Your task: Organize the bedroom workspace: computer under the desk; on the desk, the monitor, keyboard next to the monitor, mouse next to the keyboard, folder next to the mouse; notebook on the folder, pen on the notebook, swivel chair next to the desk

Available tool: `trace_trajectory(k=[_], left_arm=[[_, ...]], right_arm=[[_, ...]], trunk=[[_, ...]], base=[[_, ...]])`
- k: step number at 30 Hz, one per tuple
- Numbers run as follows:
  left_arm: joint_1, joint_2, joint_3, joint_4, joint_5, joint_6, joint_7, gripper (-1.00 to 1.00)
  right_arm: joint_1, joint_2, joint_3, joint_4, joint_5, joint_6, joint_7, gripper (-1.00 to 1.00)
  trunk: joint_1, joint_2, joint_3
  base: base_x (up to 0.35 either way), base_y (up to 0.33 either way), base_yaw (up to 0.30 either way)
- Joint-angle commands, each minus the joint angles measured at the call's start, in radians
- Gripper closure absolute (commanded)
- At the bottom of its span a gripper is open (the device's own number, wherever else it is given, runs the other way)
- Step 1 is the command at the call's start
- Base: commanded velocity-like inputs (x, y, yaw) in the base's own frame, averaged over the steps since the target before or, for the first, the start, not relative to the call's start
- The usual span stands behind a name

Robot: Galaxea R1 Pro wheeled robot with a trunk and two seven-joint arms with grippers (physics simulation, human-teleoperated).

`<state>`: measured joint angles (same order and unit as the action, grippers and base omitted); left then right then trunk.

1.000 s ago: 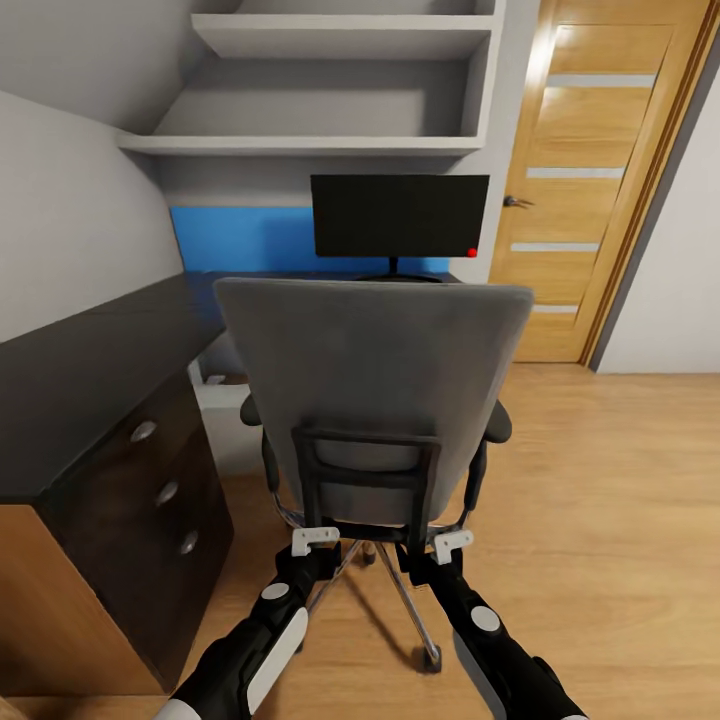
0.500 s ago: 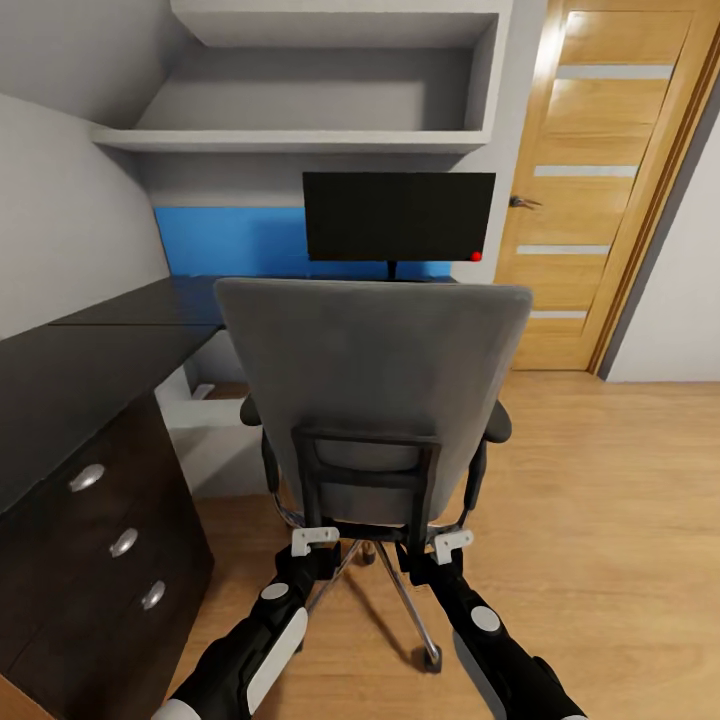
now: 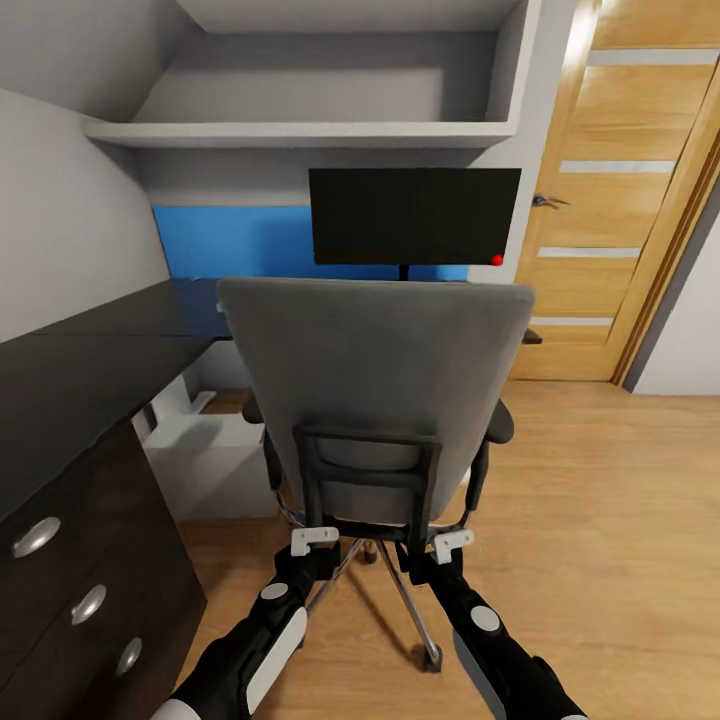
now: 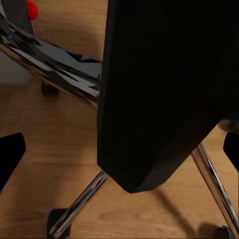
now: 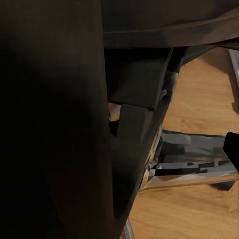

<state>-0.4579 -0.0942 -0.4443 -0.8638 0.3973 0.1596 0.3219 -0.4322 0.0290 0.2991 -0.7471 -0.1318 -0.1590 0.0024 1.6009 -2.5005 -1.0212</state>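
Both claws at swivel chair (image 3: 375,370) back frame, left claw (image 3: 314,541), right claw (image 3: 452,545)

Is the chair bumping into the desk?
Apart. The head view shows bare wood floor between the chair and the desk.

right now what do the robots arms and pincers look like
Both arms are glossy black with rounded segments. The left arm has a long white panel along its forearm and a round grey-white disc near the wrist; the right arm carries a matching disc and a grey-white panel. Each ends in a small white bracket-like block at the left pincer and right pincer. In the wrist views the fingertips look plain black. No cables show.
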Motion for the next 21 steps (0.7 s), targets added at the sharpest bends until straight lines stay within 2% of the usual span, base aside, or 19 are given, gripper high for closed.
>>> trace_trajectory(k=[1,21], left_arm=[[-0.001,0.001,-0.004,-0.001,0.008,0.003,0.008,-1.00],[-0.001,0.005,-0.004,-0.001,0.008,0.003,0.008,-1.00]], right_arm=[[-0.001,-0.001,0.002,0.002,-0.013,-0.004,-0.001,-1.00],[0.000,-0.001,0.002,0.002,-0.012,-0.005,-0.001,-1.00]], trunk=[[0.000,0.000,-0.001],[0.000,0.000,-0.001]], base=[[0.325,0.000,0.010],[0.325,-0.019,0.001]])
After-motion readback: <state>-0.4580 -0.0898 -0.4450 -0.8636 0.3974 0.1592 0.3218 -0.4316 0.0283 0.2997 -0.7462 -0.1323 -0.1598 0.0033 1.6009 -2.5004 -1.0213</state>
